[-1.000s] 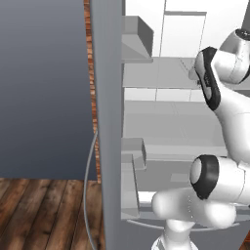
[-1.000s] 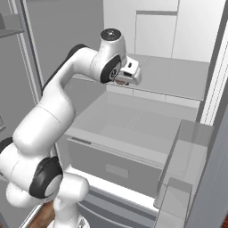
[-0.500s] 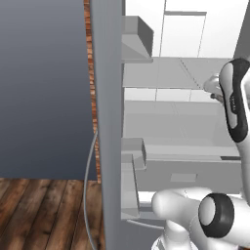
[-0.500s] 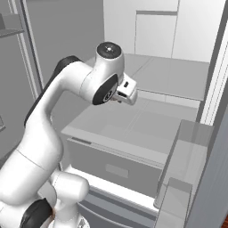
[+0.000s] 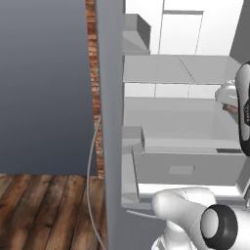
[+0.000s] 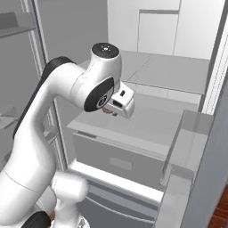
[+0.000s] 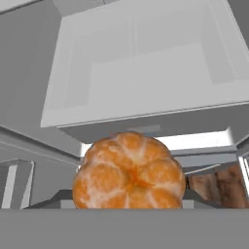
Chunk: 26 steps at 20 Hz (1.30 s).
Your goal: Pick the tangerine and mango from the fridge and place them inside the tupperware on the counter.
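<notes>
The tangerine point(image 7: 129, 170), bright orange and lobed, sits low in the middle of the hand view, close to the lens and covering the finger tips. My gripper point(image 6: 116, 107) is shut on it in front of the open fridge point(image 6: 169, 71), level with the lower shelf. From the left base view the hand point(image 5: 228, 96) shows at the right edge, beside the same shelf. Above the fruit, the hand view looks onto a white fridge compartment point(image 7: 146, 63). The mango, the tupperware and the counter are out of view.
The left fridge door point(image 5: 110, 122) stands edge-on between me and a dark wall, with wooden floor point(image 5: 44, 205) below it. The right door's bins point(image 6: 187, 147) jut out close to the arm. The bottom drawer front point(image 6: 116, 156) lies under the hand.
The arm has drawn the hand back out of the fridge, down and toward the base, with the fruit still in the jaws. The elbow has swung down in front of the right base camera.
</notes>
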{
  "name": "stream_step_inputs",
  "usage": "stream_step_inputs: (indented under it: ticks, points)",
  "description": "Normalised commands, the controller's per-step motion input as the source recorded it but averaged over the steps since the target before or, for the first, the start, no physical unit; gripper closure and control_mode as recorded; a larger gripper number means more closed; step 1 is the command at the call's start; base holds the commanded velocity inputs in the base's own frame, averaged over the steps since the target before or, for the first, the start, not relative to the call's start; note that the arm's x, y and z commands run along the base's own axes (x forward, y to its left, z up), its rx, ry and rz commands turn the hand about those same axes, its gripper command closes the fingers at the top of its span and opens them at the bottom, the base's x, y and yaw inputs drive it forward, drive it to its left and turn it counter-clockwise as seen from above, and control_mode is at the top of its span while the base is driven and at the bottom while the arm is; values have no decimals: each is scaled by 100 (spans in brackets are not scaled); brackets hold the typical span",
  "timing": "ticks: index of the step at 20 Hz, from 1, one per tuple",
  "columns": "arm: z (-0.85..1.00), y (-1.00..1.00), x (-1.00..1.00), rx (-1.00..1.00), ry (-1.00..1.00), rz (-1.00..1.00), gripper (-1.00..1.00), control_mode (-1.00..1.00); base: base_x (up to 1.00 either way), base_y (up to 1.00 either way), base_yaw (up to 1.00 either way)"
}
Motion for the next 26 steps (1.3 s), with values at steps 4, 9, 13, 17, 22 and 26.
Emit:
stream_step_inputs:
  ticks: [4,9,13,17,22,26]
  points:
    - [0,0,0,0,0,0,100,100,-97,24,0]
    - [0,0,0,0,0,0,100,100,-96,28,0]
    - [0,0,0,0,0,0,100,100,-100,11,-5]
    - [0,0,0,0,0,0,100,100,-100,0,-31]
    - [0,0,0,0,0,0,100,100,-79,-24,-77]
    - [0,0,0,0,0,0,100,100,-10,-63,-83]
